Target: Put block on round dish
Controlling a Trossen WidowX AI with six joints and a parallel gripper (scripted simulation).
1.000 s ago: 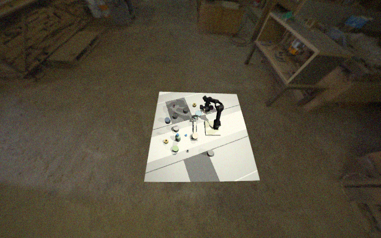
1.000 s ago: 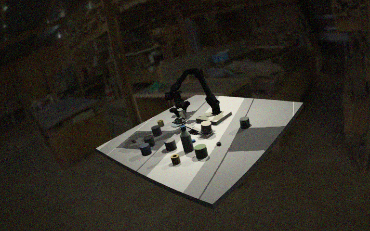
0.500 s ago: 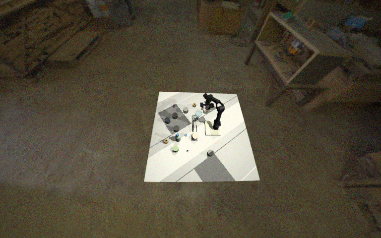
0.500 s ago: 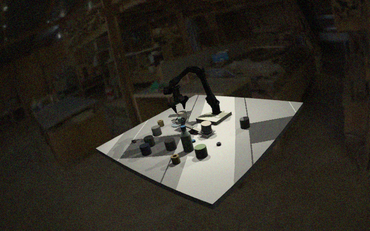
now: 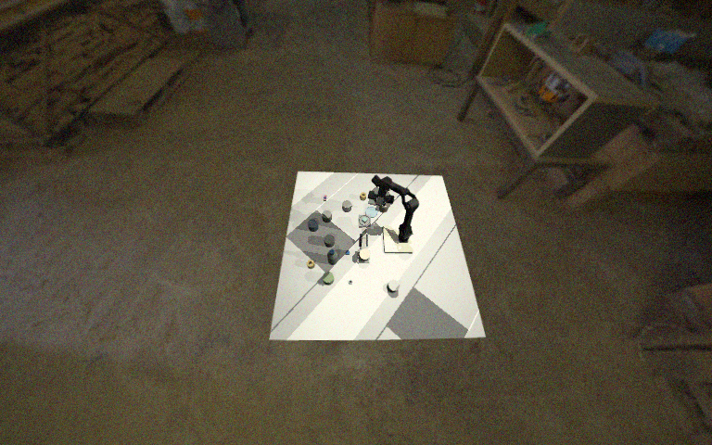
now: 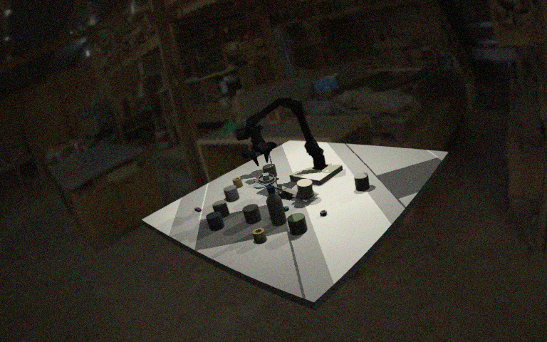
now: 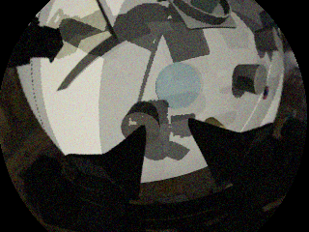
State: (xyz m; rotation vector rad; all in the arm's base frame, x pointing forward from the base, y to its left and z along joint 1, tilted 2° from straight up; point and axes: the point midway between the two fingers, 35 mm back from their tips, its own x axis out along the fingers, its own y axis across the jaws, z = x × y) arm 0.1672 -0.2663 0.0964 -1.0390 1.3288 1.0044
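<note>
My gripper (image 5: pixel 382 201) (image 6: pixel 262 158) (image 7: pixel 166 126) is open and hangs just above a grey-brown cup (image 6: pixel 269 168) (image 7: pixel 154 138) that stands on the mat, apart from the fingers. A teal block (image 5: pixel 364 220) (image 6: pixel 266 177) sits uncovered inside a ring on the far end of the small balance (image 5: pixel 362 240). The other cup (image 5: pixel 364 254) (image 6: pixel 304 187), cream-topped, stands on the balance's near end. The pale blue round dish (image 5: pixel 371 211) (image 7: pixel 180 85) lies flat between the set-down cup and the teal block.
Several dark cylinders (image 6: pixel 251 212) (image 5: pixel 329 240), a dark bottle (image 6: pixel 275 207) and small yellow rings (image 6: pixel 258 234) stand on the left of the mat. Another cylinder (image 7: pixel 247 79) stands near the dish. The arm's base plate (image 6: pixel 323 174) is at the back.
</note>
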